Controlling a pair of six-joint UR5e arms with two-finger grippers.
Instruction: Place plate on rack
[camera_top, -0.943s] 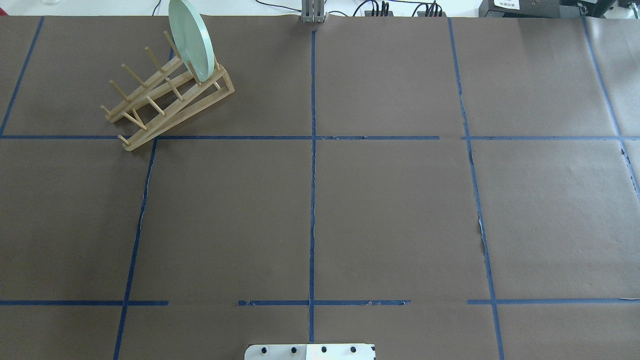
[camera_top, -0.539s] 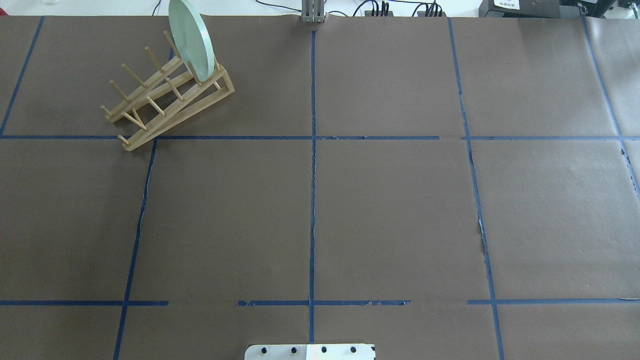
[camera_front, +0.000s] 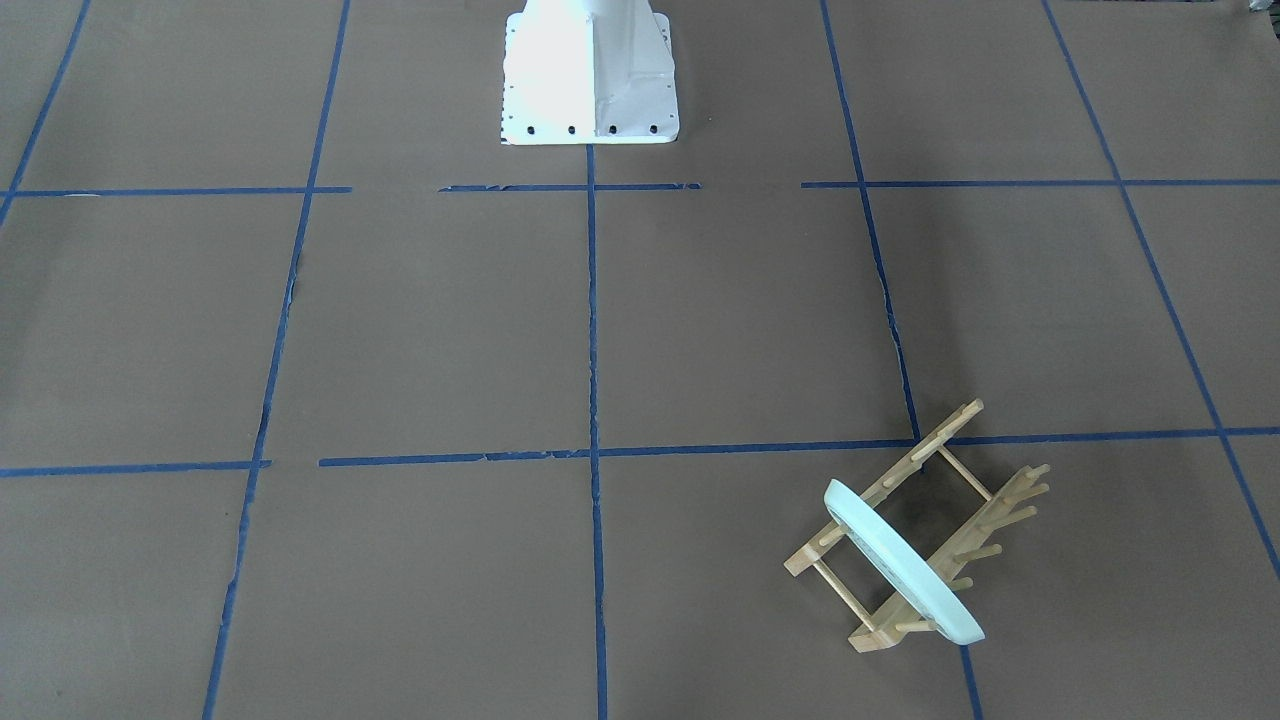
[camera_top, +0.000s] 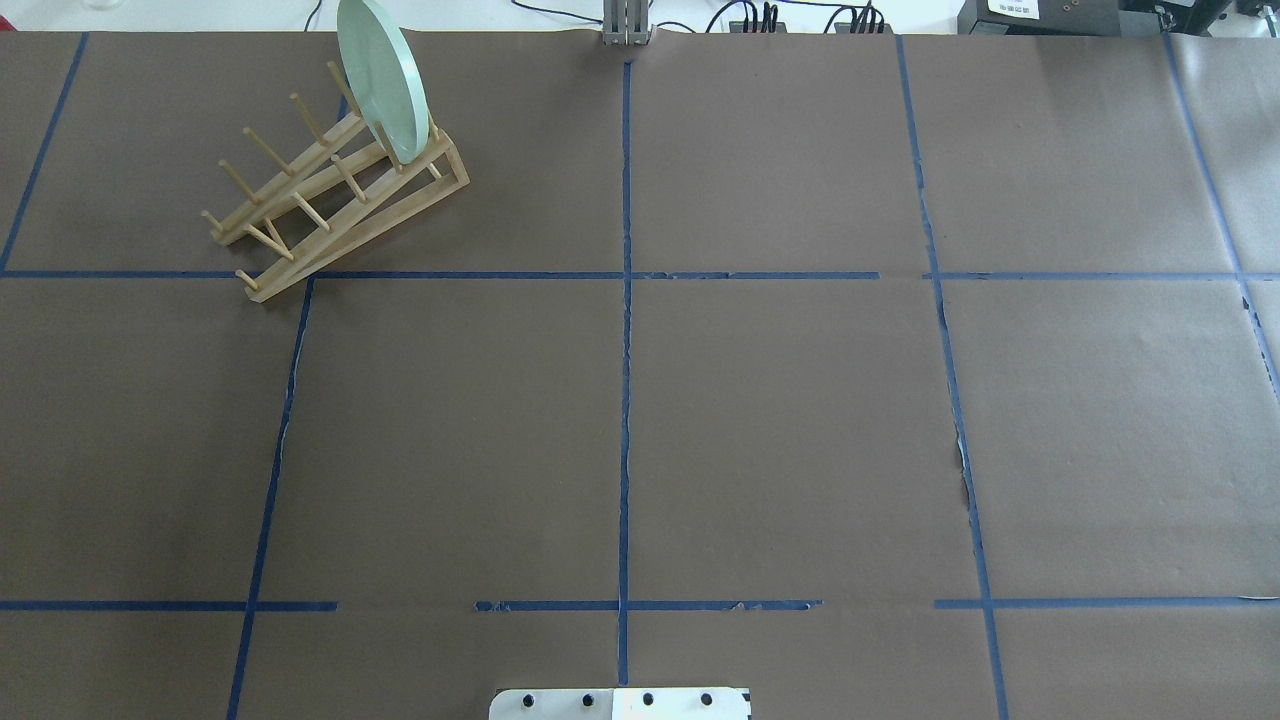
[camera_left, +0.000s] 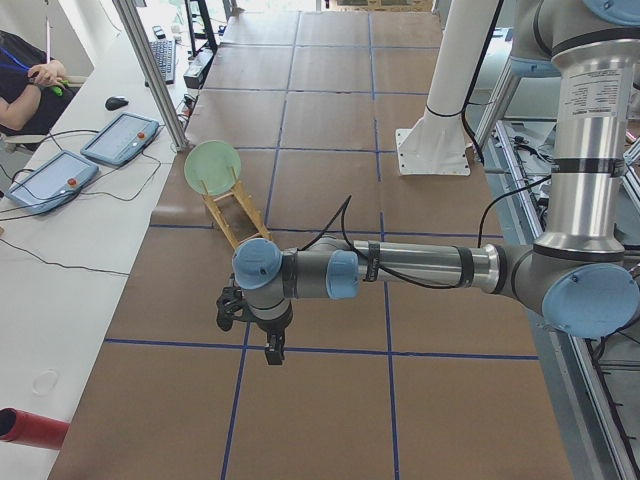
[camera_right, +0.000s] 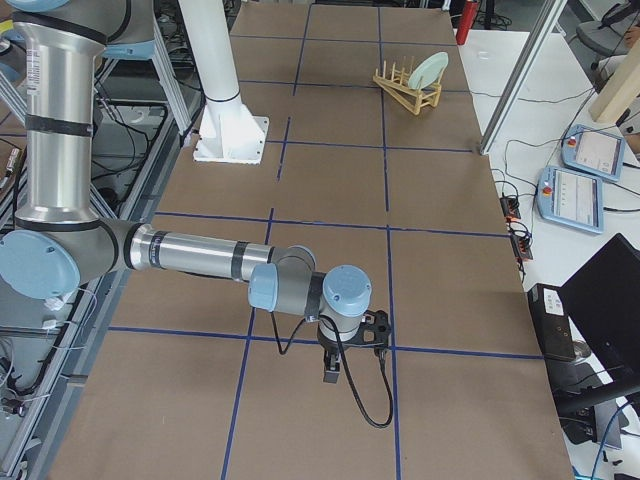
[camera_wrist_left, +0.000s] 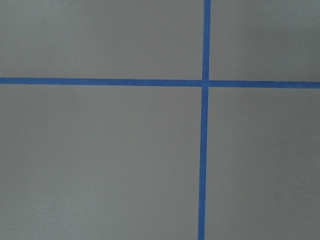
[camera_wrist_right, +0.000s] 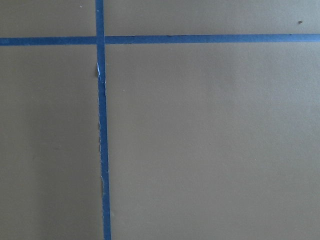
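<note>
**A:** Exterior left first: what's nearest?

**B:** My left gripper (camera_left: 272, 348), hanging nose-down over bare paper (camera_left: 320, 410) toward the worktop's left end; I cannot tell how its jaws stand; its wrist view shows only tape lines (camera_wrist_left: 204, 150). The right gripper (camera_right: 333, 368) hangs likewise toward the right end; same doubt.

**A:** And the plate?

**B:** Farther off, by the far left corner; the plate (camera_top: 381, 82) stands on edge in the end slot of the rack (camera_top: 330, 200), propped by pegs (camera_top: 388, 147) so it cannot roll or tip; I judge the task done, both arms well apart from it.
</note>
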